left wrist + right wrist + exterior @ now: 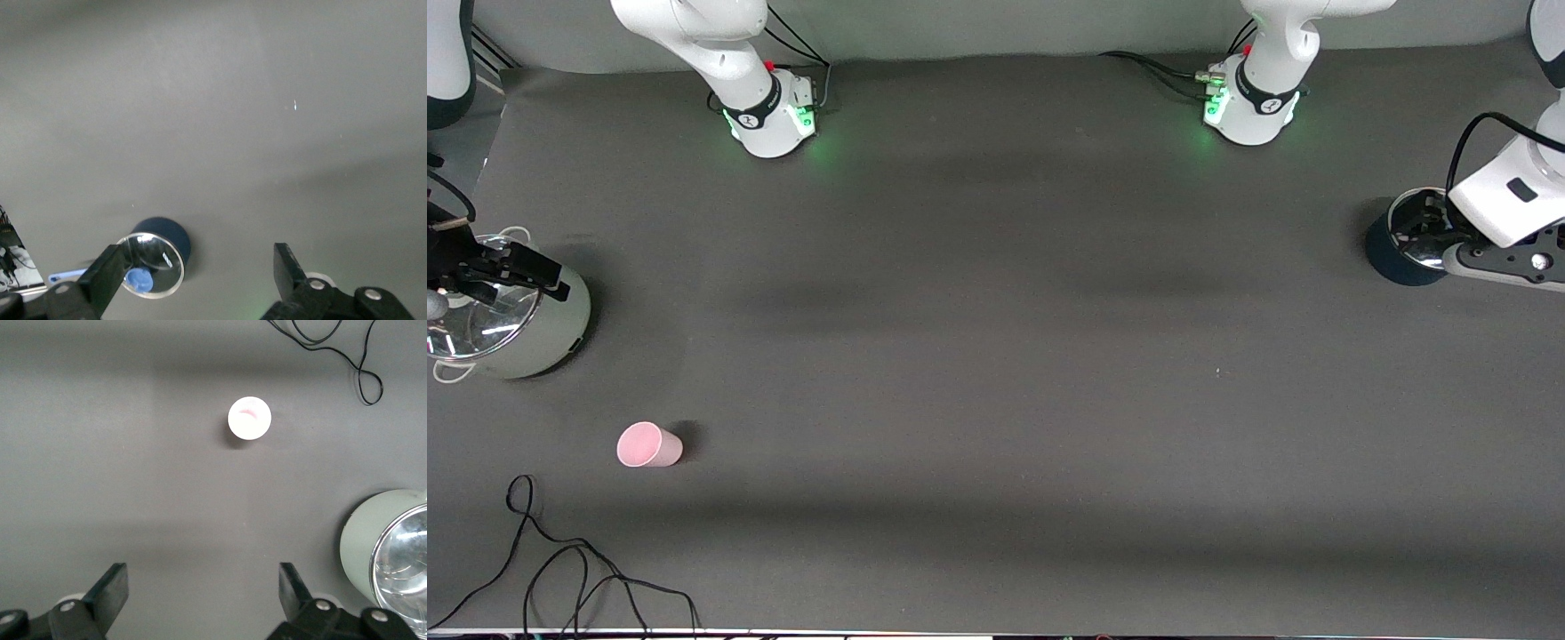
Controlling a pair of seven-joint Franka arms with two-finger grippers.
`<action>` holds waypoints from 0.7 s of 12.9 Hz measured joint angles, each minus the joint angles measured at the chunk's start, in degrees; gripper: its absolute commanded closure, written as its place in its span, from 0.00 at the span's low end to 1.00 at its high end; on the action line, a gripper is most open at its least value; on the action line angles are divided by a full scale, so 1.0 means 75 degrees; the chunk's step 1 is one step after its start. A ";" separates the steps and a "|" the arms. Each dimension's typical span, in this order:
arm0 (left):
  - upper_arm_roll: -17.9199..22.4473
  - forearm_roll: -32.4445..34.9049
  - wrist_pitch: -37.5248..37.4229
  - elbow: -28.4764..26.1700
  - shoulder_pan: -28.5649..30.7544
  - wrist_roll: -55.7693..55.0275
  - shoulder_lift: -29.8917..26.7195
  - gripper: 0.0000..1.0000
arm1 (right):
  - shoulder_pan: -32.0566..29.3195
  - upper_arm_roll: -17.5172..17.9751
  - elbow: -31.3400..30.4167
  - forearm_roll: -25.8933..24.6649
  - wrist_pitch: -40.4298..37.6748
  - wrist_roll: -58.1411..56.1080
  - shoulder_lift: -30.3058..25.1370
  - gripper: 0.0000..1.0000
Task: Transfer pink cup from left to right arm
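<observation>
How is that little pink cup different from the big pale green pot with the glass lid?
The pink cup is far smaller than the pale green pot. The cup is plain, uncovered and has no handle; the pot carries a shiny glass lid and white handles. The cup stands nearer the front camera, with nothing above it; the pot has the right tool over it. Both stand on the table at the right arm's end.

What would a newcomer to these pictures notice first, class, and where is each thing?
The pink cup stands alone on the dark table, toward the right arm's end and nearer the front camera than the pale green pot. The open right gripper hangs over that glass-lidded pot. At the left arm's end, the open left gripper hangs over a dark blue pot.
</observation>
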 measured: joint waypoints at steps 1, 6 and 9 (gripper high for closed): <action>-0.0006 -0.0109 -0.0081 0.0103 0.0001 0.0045 0.0099 0.00 | 0.0000 -0.0001 0.0002 0.0000 0.0000 0.0000 0.0001 0.00; -0.0114 -0.0325 -0.0242 -0.0016 -0.0001 -0.0190 -0.0149 0.00 | 0.0000 -0.0002 0.0009 -0.0001 -0.0020 0.0132 0.0004 0.00; -0.0116 -0.0853 0.0530 -0.0808 -0.0001 -0.0223 -0.0761 0.00 | 0.0002 -0.0002 0.0049 -0.0001 -0.0367 0.0332 0.0004 0.00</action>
